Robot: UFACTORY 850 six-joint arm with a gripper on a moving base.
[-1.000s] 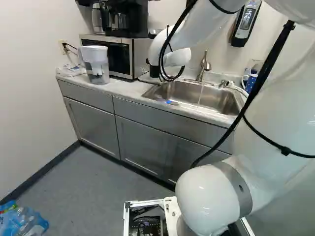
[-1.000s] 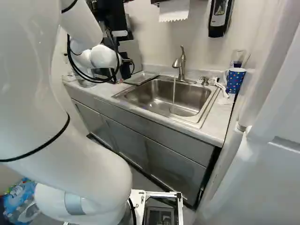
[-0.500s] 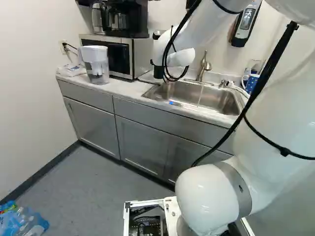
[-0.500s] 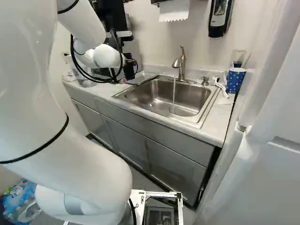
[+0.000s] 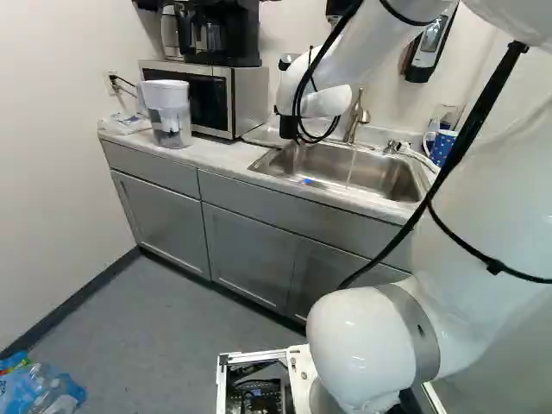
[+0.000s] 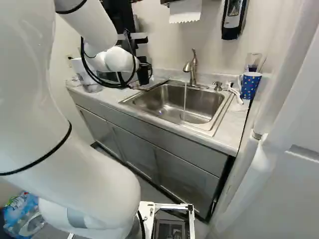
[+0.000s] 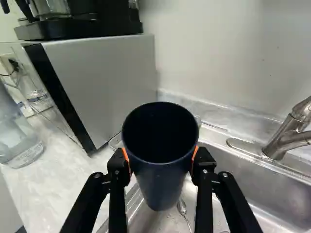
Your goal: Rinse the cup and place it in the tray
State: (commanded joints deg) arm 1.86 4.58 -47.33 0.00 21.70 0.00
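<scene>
Left base view: arm (image 5: 326, 102) is reaching toward the near-left part of the sink (image 5: 375, 171). Pitcher (image 5: 169, 116) is standing on the counter (image 5: 226, 155) beside the microwave (image 5: 246, 99); can't tell its level. Coffee maker (image 5: 224, 33) is sitting on the microwave, carafe inside. Bottles (image 5: 52, 392) are lying on the floor (image 5: 164, 345).

Right base view: gripper (image 6: 144, 76) is hanging by the tray (image 6: 159, 80), left of the faucet (image 6: 193, 67), partly hiding the tray. Water (image 6: 185, 102) is running from the faucet into the sink. Blue dotted mug (image 6: 250, 85) is standing right of the sink, clear glass (image 6: 253, 59) showing just above it; can't tell what the mug is holding.

Wrist view: gripper is holding the dark cup (image 7: 163, 177), orange pads pressing both sides. Cup is hanging over the sink's edge area, mouth facing the camera, base leaning away; inside is reading too dark to tell contents. Spoon (image 7: 181, 207) is lying in the sink, just past the cup's base.
</scene>
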